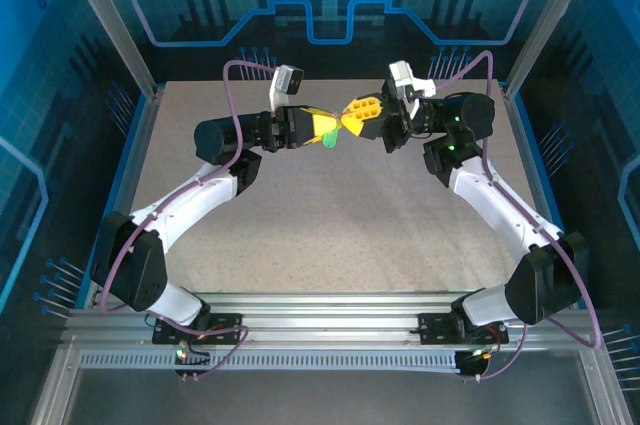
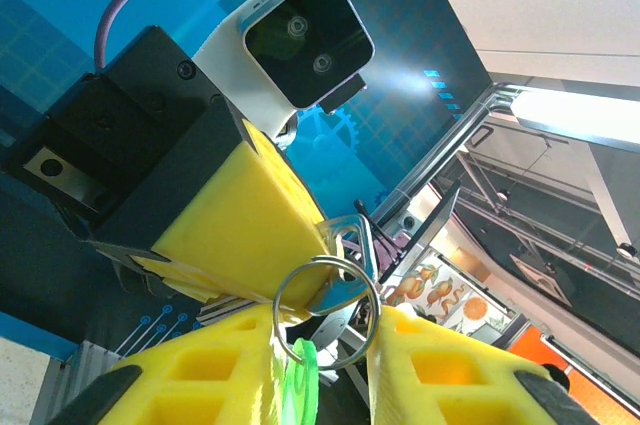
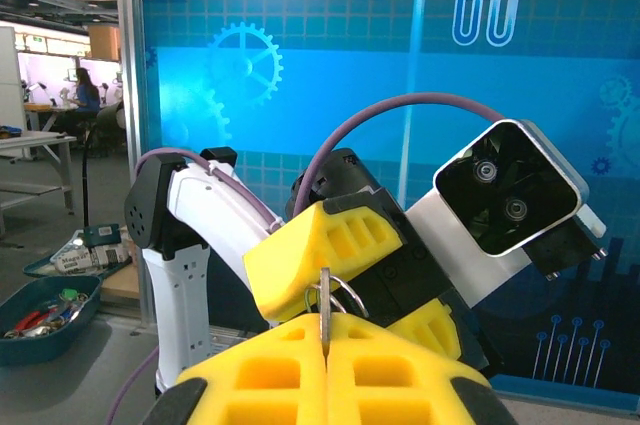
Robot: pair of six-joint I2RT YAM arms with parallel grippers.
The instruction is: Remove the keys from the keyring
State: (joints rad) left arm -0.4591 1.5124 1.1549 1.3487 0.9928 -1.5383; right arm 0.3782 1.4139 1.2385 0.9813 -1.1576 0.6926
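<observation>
We see both arms raised above the bare worktop [image 1: 330,235], the left arm [image 1: 200,190] and the right arm [image 1: 495,200] bent inward so that their yellow grippers meet nose to nose over the far half, well clear of the surface. The task's thing hangs there in the air between them.

The step in hand, as we judge it, is the two-handed set-up: one side fixes a key while the other takes the ring, and no key is off yet.

The right gripper [image 1: 352,115] is closed. Its own wrist view shows its jaws pressed flat together with a thin metal edge standing up from the seam, and the left wrist view shows that metal as the silver key [image 2: 347,237] pinched at its tip.

The left gripper [image 1: 328,126] has its fingers [image 2: 215,370] standing partly apart on either side of the keyring [image 2: 377,297]. We cannot tell whether they bear on the wire or merely flank it.

A small green tag [image 2: 300,385] dangles from the ring, down in the gap.

Next, we think, the left side needs a firm hold on the ring itself, not the tag. The key's hole must then be fed along the coil to its split end, which calls for small, coordinated turns, not a straight pull.
</observation>
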